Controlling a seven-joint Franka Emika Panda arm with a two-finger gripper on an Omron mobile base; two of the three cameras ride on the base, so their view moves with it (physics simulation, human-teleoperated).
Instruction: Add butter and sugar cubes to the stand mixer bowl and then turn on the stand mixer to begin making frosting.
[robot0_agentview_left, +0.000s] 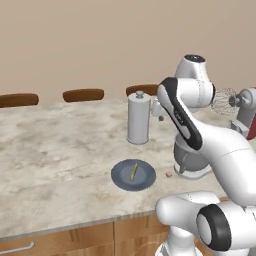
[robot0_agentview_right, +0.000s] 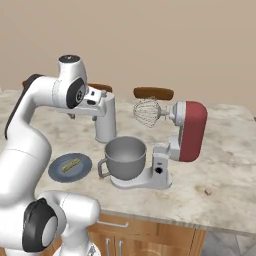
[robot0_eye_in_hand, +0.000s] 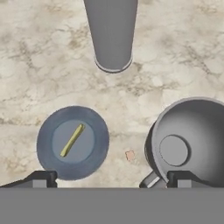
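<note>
Below the wide-spread fingertips of the gripper (robot0_eye_in_hand: 111, 177), nothing is held, and the countertop (robot0_eye_in_hand: 39, 57) lies well beneath them. Just ahead of one fingertip (robot0_eye_in_hand: 43, 178) sits the blue-grey plate (robot0_eye_in_hand: 48, 153) with the butter (robot0_eye_in_hand: 72, 140) lying across its middle. Between the two fingers, on bare stone, there's a sugar cube (robot0_eye_in_hand: 130, 155). By the other fingertip, the stand mixer bowl (robot0_eye_in_hand: 205, 131) gapes, with nothing visible inside. The stand mixer (robot0_agentview_right: 187, 131) has its red head tilted back, whisk up. So this looks like the opening step, lining up for a pick. Next it needs to drop toward the butter and turn the fingers across the stick. The tall canister (robot0_eye_in_hand: 111, 33) stands farther ahead.
</note>
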